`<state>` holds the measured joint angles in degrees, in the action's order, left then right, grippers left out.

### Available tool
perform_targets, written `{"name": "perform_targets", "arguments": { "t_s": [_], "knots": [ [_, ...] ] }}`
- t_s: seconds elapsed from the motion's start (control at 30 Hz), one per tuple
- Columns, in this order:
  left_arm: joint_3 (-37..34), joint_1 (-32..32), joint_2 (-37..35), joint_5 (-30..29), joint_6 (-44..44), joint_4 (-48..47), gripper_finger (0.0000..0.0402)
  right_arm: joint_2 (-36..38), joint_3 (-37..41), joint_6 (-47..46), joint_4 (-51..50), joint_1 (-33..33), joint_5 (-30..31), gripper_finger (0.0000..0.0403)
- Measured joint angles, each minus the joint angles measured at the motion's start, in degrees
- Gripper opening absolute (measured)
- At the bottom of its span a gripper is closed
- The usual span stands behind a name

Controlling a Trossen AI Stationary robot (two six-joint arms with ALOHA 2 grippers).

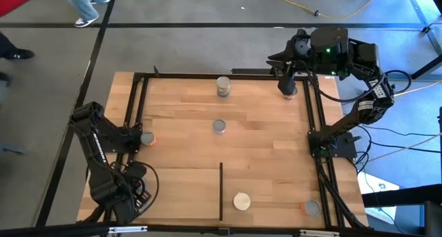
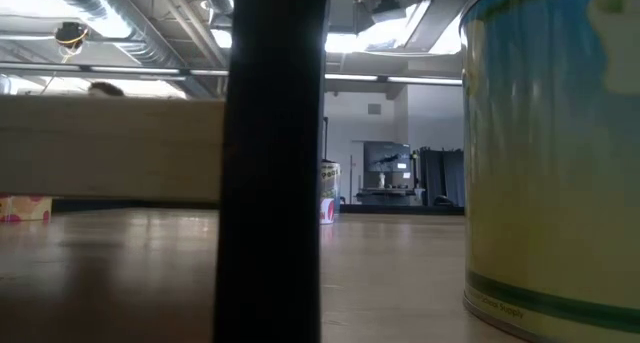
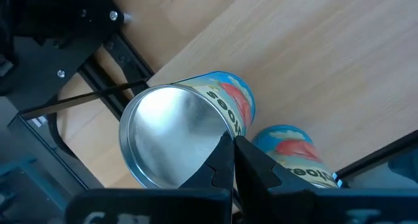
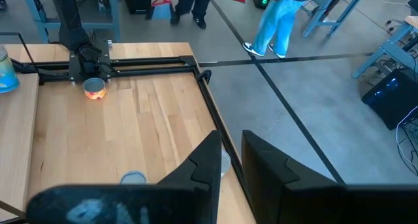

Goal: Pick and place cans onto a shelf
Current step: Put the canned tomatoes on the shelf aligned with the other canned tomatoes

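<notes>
Several cans stand upright on the wooden table: two at the far side [image 1: 223, 86] [image 1: 287, 89], one in the middle [image 1: 219, 126], one at the left edge [image 1: 147, 137]. Two more [image 1: 242, 201] [image 1: 312, 208] stand on the table, right of the shelf's black divider [image 1: 221, 192]. My left gripper [image 3: 233, 145] is shut and points down over a can on the shelf, which has a silver top and a blue and red label. My right gripper [image 4: 232, 160] is open and empty, high over the table's far right corner. My left gripper's shut fingertips [image 3: 225, 152] stand from above over the can's top rim [image 3: 219, 123], on one side of the lid. I cannot tell whether they touch it. The can stands upright on the shelf.
A black frame [image 1: 138, 106] runs round the table, with a rail close beside the left-edge can. In the low view the divider [image 2: 270, 163] and one near can [image 2: 550, 153] fill much of the picture. A person walks on the floor beyond the table [image 4: 277, 21].
</notes>
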<state>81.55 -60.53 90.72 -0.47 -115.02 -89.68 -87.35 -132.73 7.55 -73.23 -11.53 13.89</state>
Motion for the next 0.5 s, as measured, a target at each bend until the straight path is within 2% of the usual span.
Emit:
{"name": "perform_targets", "arguments": {
  "t_s": [0.2, 0.5],
  "knots": [
    [-0.49, 0.00, 0.02, 0.00, 0.66, 0.40, 0.0002, 0.00, 0.00, -0.02, 0.04, 0.00, 0.00, 0.0063],
    [-0.49, 0.00, 0.02, -0.02, 1.20, 0.39, 0.0025, 0.00, 0.00, -0.02, 0.07, 0.00, 0.00, 0.0063]
  ]
}}
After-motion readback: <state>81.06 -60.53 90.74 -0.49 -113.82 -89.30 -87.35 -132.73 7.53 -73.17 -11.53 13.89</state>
